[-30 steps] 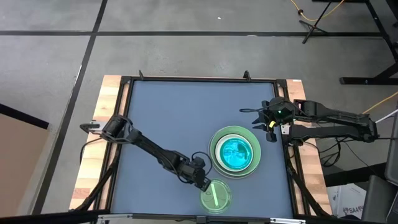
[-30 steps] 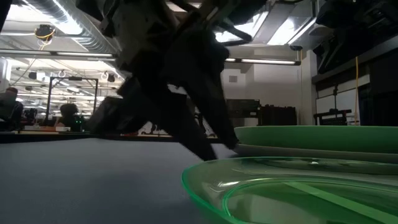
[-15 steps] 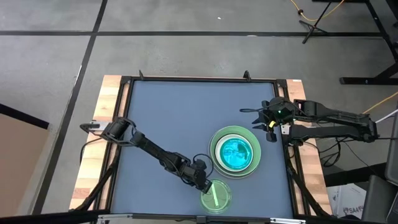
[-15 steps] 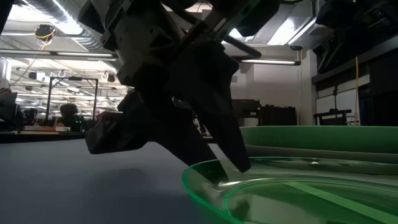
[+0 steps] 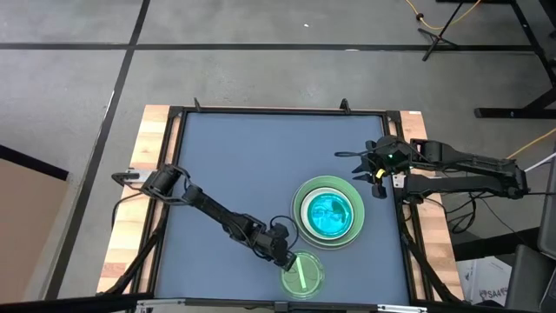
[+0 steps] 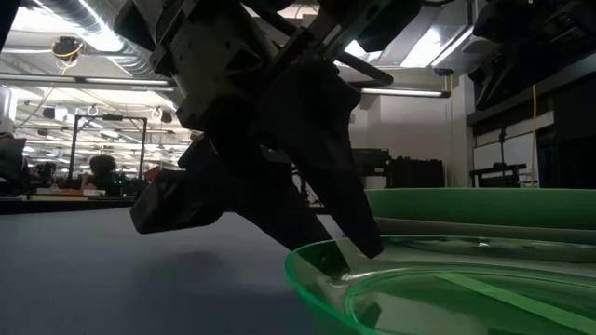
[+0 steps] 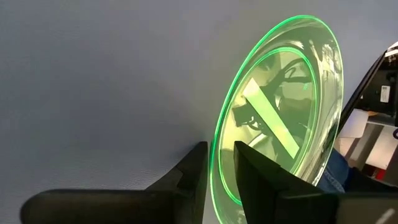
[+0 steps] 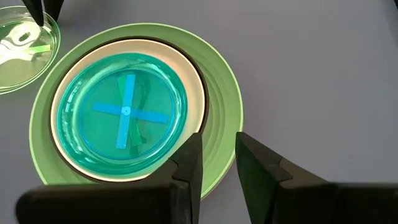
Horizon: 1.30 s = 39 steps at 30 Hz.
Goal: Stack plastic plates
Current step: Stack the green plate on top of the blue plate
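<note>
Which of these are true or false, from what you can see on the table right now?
1. The left gripper has its fingers on either side of the small translucent green plate's rim. True.
2. That plate sits on the stack. False: it lies on the table beside the stack of plates.
3. A translucent blue plate tops the stack. True.
4. The right gripper holds a plate. False: it hovers open, holding nothing.

you get even, soft overhead light on the table mat, with barely any shadow; from table height the left gripper is a dark backlit silhouette against bright ceiling strips, and the near translucent green plate glows at its rim, carrying reflections and slight blur
</note>
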Each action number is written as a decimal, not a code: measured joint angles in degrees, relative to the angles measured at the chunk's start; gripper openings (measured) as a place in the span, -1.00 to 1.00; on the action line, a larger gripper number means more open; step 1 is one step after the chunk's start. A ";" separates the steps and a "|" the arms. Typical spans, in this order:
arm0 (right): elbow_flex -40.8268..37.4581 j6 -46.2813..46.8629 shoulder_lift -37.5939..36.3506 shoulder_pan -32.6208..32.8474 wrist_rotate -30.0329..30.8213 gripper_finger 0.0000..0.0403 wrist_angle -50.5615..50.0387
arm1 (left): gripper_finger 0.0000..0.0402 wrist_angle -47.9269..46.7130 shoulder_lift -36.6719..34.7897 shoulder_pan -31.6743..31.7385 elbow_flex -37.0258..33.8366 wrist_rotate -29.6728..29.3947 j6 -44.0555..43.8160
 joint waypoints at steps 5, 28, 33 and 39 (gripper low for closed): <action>0.00 -0.02 0.00 0.00 0.00 -0.57 0.00 | -0.78 -0.23 0.00 0.00 -0.06 -0.14 0.01; 0.00 -0.02 0.00 0.00 0.01 -0.57 -0.02 | -1.00 -0.13 -0.25 0.11 -0.09 0.29 2.20; 0.00 -0.02 0.00 0.00 0.01 -0.57 -0.02 | -1.00 1.62 -1.48 0.34 -0.10 0.82 5.92; 0.00 -0.02 0.02 0.00 0.02 -0.57 0.00 | -1.00 3.11 -3.52 1.33 -0.09 1.14 9.35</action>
